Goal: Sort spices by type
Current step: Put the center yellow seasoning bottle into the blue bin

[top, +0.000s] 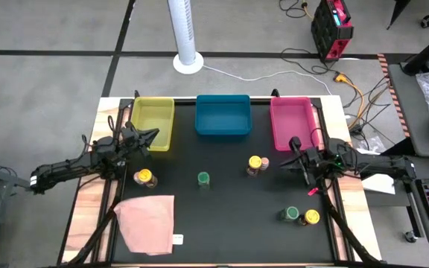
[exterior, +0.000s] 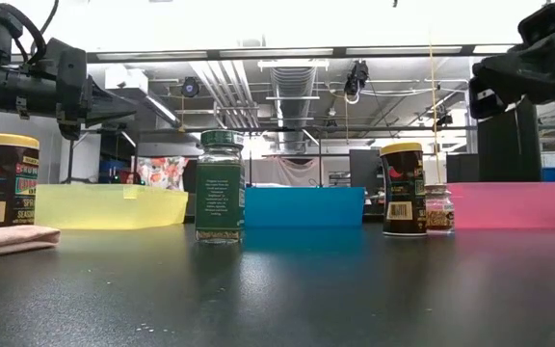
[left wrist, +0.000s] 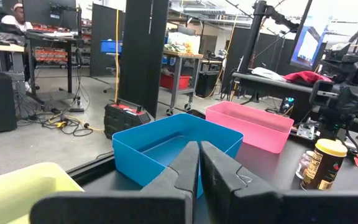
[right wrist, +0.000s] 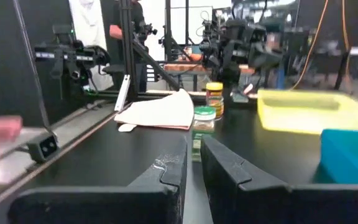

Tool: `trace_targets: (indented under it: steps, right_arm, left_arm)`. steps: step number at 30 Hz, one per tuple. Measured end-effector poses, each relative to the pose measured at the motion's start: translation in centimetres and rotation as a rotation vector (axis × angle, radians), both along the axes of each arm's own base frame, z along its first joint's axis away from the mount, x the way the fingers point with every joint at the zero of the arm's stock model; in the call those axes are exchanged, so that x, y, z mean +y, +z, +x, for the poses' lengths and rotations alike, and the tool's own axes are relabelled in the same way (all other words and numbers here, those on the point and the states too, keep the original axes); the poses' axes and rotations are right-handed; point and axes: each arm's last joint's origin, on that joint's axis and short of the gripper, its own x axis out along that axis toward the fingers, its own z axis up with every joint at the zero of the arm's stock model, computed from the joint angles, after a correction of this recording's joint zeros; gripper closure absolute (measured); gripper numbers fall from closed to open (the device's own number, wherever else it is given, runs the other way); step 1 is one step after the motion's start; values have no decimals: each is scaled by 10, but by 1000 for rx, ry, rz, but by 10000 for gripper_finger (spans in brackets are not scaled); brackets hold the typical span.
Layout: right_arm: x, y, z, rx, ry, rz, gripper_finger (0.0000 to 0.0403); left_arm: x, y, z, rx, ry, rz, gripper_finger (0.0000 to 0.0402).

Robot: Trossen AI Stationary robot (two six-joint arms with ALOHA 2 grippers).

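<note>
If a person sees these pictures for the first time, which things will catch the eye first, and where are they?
First come the three bright bins at the table's far edge: the yellow bin on the left, the blue bin in the middle and the pink bin on the right. Next, the small spice jars scattered over the black mat, such as the green-lidded jar near the centre, all outside the bins. The pink cloth lies at the near left corner.

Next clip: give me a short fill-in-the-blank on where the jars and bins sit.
1. The middle bin is ____.
2. The jar standing alone below that bin has a ____ lid.
3. The folded cloth near the table's front edge is ____.
4. The left hand hovers at the ____ bin.

Answers: blue; green; pink; yellow
</note>
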Motion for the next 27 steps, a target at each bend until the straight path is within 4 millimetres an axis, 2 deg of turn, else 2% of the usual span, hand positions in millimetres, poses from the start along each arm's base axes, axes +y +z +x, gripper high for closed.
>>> trace_targets:
  steps: [3,20,25,27]
  right_arm:
    - [0,-1,0,3,0,-22,364]
    - [0,0,0,33,-6,125,364]
    - [-4,-1,1,46,-148,228,364]
    - [-6,0,1,29,-213,232,364]
  left_arm:
    - [0,0,0,0,0,0,401]
    - [0,1,0,-35,11,-32,401]
    - [1,1,-1,-51,28,-53,401]
    - [0,0,0,-90,6,-123,401]
